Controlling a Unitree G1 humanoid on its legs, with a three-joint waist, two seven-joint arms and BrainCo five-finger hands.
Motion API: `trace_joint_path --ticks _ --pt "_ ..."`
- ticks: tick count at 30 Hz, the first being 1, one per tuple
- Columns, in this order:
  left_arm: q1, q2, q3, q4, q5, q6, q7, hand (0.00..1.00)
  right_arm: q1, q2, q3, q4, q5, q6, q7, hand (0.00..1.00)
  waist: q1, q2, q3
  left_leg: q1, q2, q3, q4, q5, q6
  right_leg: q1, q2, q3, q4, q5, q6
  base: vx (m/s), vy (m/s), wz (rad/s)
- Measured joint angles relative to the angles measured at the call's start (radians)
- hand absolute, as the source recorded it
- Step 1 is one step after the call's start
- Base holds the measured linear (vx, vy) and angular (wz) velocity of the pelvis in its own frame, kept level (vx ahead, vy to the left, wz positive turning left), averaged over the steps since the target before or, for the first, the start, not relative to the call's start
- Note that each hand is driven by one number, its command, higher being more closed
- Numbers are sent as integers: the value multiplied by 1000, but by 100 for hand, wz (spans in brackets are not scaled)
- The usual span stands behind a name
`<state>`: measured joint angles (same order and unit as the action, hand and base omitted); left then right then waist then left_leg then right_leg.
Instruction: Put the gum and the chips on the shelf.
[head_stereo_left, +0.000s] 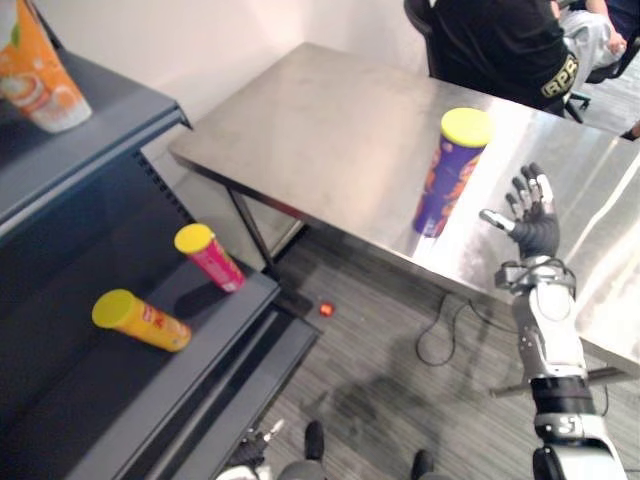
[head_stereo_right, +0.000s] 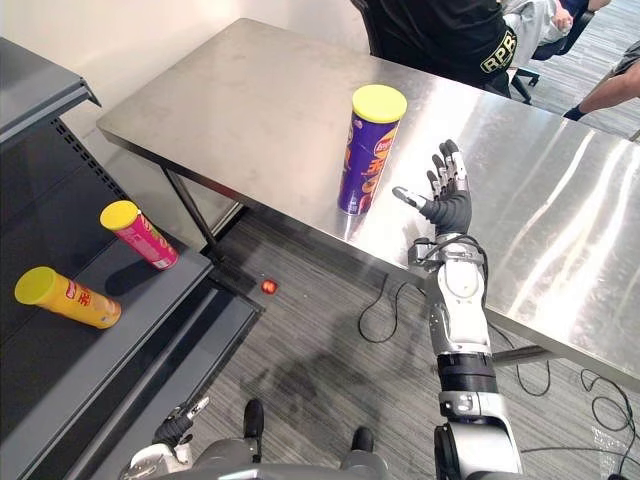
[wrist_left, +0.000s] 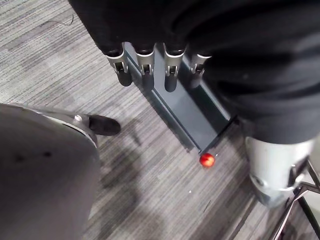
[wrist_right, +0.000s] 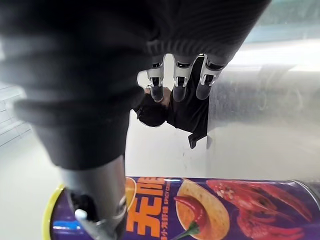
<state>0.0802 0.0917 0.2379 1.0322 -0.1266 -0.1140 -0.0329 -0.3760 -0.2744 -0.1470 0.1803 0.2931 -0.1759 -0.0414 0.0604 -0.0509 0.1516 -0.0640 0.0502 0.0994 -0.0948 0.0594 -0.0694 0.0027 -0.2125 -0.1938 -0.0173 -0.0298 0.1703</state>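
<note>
Fingers spread apart, the right hand (head_stereo_right: 449, 210) is hovering just beside the upright chips can (head_stereo_right: 368, 160) near the table's (head_stereo_right: 250, 100) front edge, where a glancing touch is risking toppling it floorward.

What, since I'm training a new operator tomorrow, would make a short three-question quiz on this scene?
1. Is the robot's right hand open or shut?
2. The tall purple chips can with a yellow lid on the steel table is: A upright, B tipped over, C held in a hand.
3. True or false: three yellow-lidded cans sit on the dark grey shelf.
Key: 1 open; 2 A; 3 false, two: one pink can, one yellow can.
</note>
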Motion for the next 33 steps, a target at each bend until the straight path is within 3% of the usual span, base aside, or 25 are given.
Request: trace_joint_path --ticks 33 --pt "34 27 -18 4 -10 9 18 0 -170 9 97 111 2 34 22 0 28 -11 43 -5 0 5 -1 5 0 -3 0 6 -3 5 6 0 0 0"
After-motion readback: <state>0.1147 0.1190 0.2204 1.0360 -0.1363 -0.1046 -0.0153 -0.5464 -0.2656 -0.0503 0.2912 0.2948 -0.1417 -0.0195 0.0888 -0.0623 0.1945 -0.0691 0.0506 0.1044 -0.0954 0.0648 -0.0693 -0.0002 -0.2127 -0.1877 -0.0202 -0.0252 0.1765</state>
